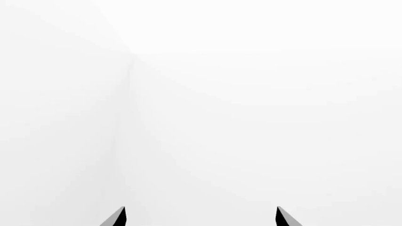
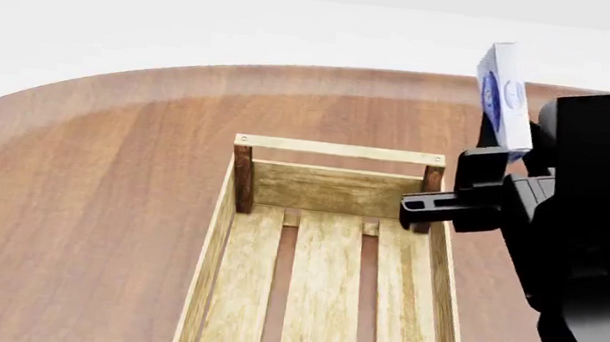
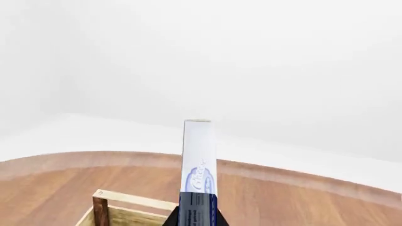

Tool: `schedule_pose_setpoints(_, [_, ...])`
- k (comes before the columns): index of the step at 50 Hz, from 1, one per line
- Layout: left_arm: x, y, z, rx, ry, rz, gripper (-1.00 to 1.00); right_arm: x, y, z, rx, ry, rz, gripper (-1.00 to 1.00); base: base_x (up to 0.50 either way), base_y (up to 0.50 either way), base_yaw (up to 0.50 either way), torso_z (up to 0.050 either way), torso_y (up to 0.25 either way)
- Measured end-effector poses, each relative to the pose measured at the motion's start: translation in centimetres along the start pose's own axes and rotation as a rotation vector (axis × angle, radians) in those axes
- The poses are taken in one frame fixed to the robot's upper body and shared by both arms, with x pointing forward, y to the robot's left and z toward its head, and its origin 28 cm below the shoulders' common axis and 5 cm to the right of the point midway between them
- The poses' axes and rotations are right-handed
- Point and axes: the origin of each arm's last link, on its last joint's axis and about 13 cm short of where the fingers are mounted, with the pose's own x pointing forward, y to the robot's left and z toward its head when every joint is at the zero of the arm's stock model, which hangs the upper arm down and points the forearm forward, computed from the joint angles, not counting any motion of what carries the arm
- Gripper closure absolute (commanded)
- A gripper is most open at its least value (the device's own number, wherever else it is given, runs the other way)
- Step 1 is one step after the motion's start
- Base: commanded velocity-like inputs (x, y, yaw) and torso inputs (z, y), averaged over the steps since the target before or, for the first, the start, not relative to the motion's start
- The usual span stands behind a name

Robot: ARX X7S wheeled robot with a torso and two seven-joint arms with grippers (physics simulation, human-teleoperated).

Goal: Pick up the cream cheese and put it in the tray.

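Note:
The cream cheese point(image 2: 504, 94), a small flat white and pale-blue box with a dark blue oval logo, stands on edge in my right gripper point(image 2: 508, 153), held in the air above the far right corner of the tray point(image 2: 340, 151). In the right wrist view the box point(image 3: 199, 165) sticks up between the dark fingertips, which are shut on it, with the tray's corner post point(image 3: 100, 209) below. The tray is a light-wood crate with a slatted bottom and dark brown posts. My left gripper point(image 1: 201, 217) is open and empty, facing only white background.
The tray rests on a round brown wooden table point(image 2: 91, 184). My right arm's black body point(image 2: 600, 250) covers the table's right side. A white floor lies beyond the table's far edge.

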Motion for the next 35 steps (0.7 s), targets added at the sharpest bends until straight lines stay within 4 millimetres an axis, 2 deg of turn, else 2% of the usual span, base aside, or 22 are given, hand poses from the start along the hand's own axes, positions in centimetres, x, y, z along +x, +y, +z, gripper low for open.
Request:
schedule_pose_setpoints(17, [0.0,-0.1,0.0,0.001,0.003,-0.002,-1.00,-0.7,0.8,-0.2,0.139,0.055,0.188,1.00,0.00,0.00,0.00,0.000,0.001])
schedule_pose_setpoints(35, [0.1,0.0,-0.1,0.007,0.004,0.005,-1.00,-1.1,2.0,-0.1,0.154,0.132,0.299,1.00,0.00,0.00,0.00,0.000,0.001])
